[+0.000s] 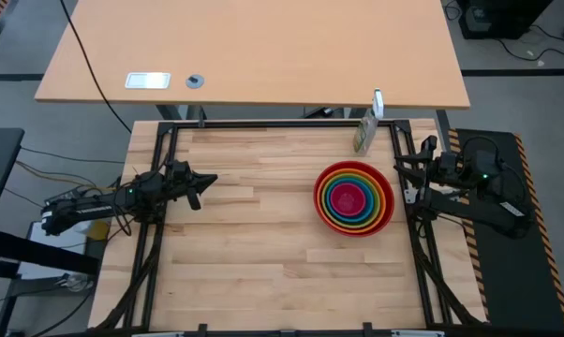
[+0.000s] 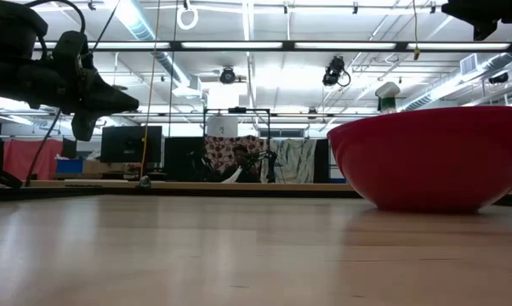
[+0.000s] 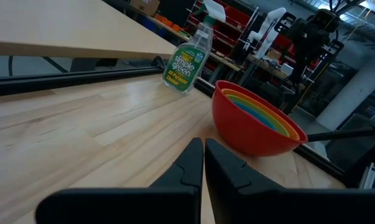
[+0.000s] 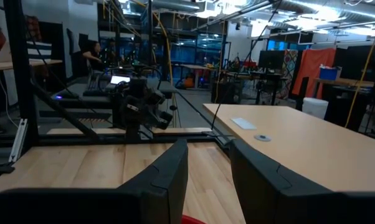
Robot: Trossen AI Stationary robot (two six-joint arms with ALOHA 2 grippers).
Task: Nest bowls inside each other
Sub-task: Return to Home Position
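The bowls (image 1: 354, 197) sit nested in one stack right of the table's middle. The red one (image 2: 435, 157) is outermost and rests on the wood, with orange, green and blue rims inside it and pink at the centre (image 3: 262, 115). My left gripper (image 1: 207, 180) hangs shut at the table's left side, above the wood and well away from the stack; its fingertips (image 3: 203, 146) meet. My right gripper (image 1: 401, 170) stands mostly shut at the table's right edge, just beyond the stack's far right. Nothing is between its fingers (image 4: 209, 168).
A green spray bottle (image 1: 364, 131) stands at the far edge, behind the bowls. A black frame rail (image 1: 263, 124) runs around the table. A second tan table (image 1: 263, 47) lies beyond it. Bare wood stretches between my left gripper and the stack.
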